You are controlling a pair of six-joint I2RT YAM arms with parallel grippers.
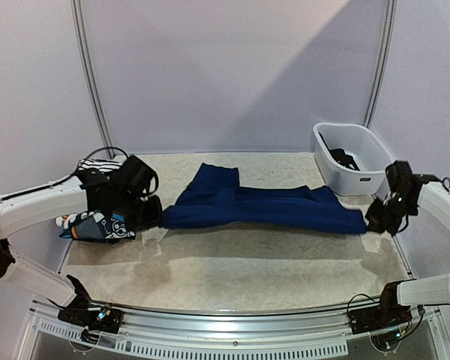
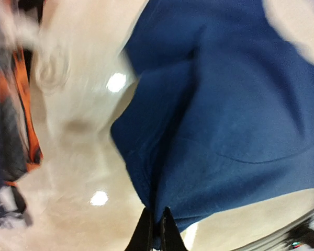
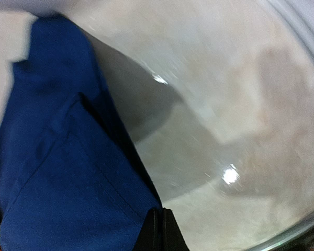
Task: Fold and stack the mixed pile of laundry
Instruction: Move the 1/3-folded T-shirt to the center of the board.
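1. The top view is showing the plain navy blue cloth garment, its front edge held stretched above the beige marbled table between the left gripper and the right gripper.
2. The wrist views are confirming that both grippers' jaws are pinching the navy garment's ends.
3. The left wrist view alone is showing orange trim on the cartoon-print cloth.
4. Only the top view is showing the white plastic tub, rear right.

Soft overhead light; glare spots on the bench in both wrist views. Left wrist view is blurred, worst at its left edge; a shadow edges the navy blue garment.
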